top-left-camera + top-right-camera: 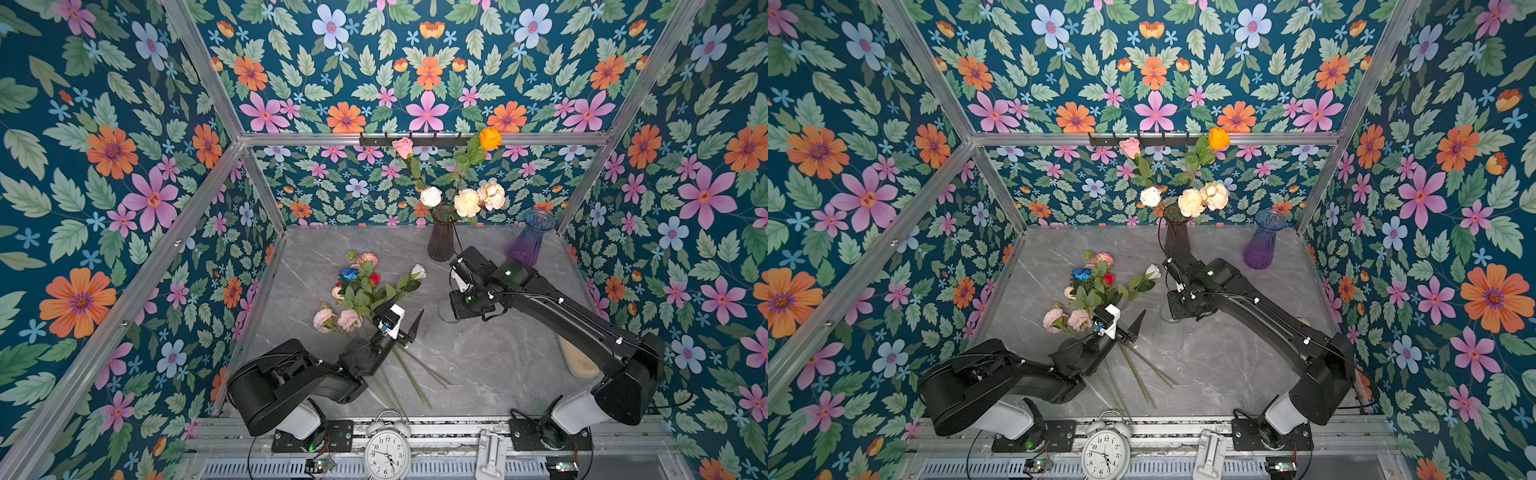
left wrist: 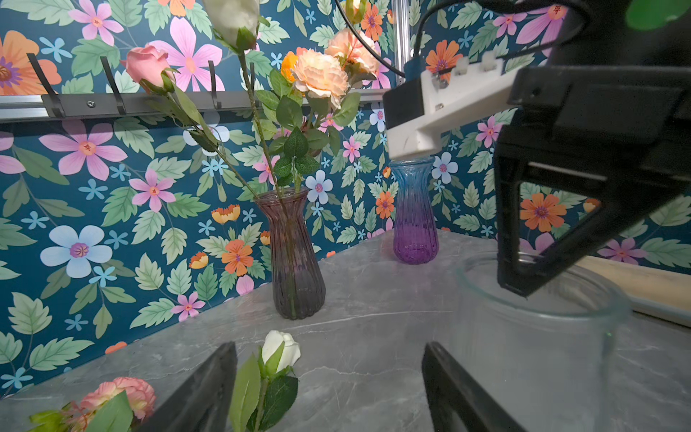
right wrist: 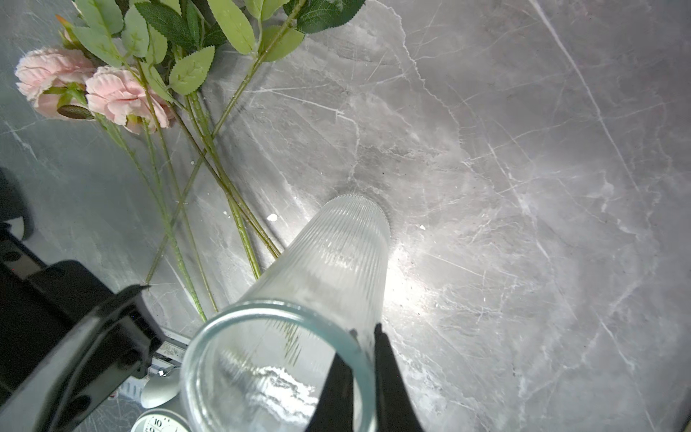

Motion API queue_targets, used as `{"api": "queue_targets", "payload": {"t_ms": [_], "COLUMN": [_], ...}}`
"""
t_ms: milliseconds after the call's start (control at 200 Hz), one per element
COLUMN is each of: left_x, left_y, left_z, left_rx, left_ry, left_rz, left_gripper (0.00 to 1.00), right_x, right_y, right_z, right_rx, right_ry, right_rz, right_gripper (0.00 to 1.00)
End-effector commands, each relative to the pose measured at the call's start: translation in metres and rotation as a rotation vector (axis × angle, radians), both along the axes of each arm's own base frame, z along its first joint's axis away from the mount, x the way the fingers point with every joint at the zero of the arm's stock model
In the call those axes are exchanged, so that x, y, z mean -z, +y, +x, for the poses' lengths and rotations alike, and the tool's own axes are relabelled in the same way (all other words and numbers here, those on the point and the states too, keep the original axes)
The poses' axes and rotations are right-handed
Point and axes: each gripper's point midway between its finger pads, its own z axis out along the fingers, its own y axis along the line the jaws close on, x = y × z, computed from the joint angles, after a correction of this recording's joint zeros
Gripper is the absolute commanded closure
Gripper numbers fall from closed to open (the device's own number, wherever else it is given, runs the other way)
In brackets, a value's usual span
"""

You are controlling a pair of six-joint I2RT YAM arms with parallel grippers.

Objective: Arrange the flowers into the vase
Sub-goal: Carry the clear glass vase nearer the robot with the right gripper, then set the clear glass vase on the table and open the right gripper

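Veined grey marble tabletop (image 1: 498,365) under ribbed, cylindrical clear-glass vase (image 3: 329,254)

Clear vase (image 3: 336,254): glass, finely ribbed body, smooth glossy rim pinched by right gripper (image 3: 364,336).
Fingers (image 3: 390,381): matt black plastic.
Flowers (image 2: 280,349): matt cloth-like petals, waxy plastic-looking leaves; one between spread fingers of left gripper (image 2: 329,348).
Table (image 3: 523,149): grey marble-look, smooth, soft sheen, beneath the fingers.
Dark vase (image 2: 295,262): tinted ribbed glass, glossy, beyond left fingers.
Frame rail (image 1: 291,139): brushed metal.

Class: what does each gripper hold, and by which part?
Right gripper: clear glass vase, pinched at its rim, one finger inside. Left gripper: open, holds nothing.
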Motion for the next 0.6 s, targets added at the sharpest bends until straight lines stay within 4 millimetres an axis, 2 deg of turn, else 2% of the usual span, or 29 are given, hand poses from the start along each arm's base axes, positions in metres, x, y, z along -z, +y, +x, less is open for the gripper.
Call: {"api": "queue_targets", "payload": {"t_ms": [0,445,595], "left_x": [-0.0109,-0.0100,-0.0110], "left_y": [0.0002,-0.0005,-0.0003], "left_z": [-0.0025,-0.0027,-0.0029], "left_rx": [0.012,0.014,0.014], "left_ry": [-0.033,-0.035,-0.036], "left_rz": [-0.032,-0.027,-0.030], "left_gripper": [0.20,0.19,0.19], "right_x": [-0.0050,0.0003,-0.0018], "right_y": [0.0014,0.0050,0.0058], "right_z": [0.0006,-0.0050,-0.0053], "right_rx": [-0.003,-0.006,-0.007], "right_ry": [-0.018,0.003,0.001], "right_rz": [0.017,0.051,0.059], "right_gripper": [0.90,0.81,0.73]}}
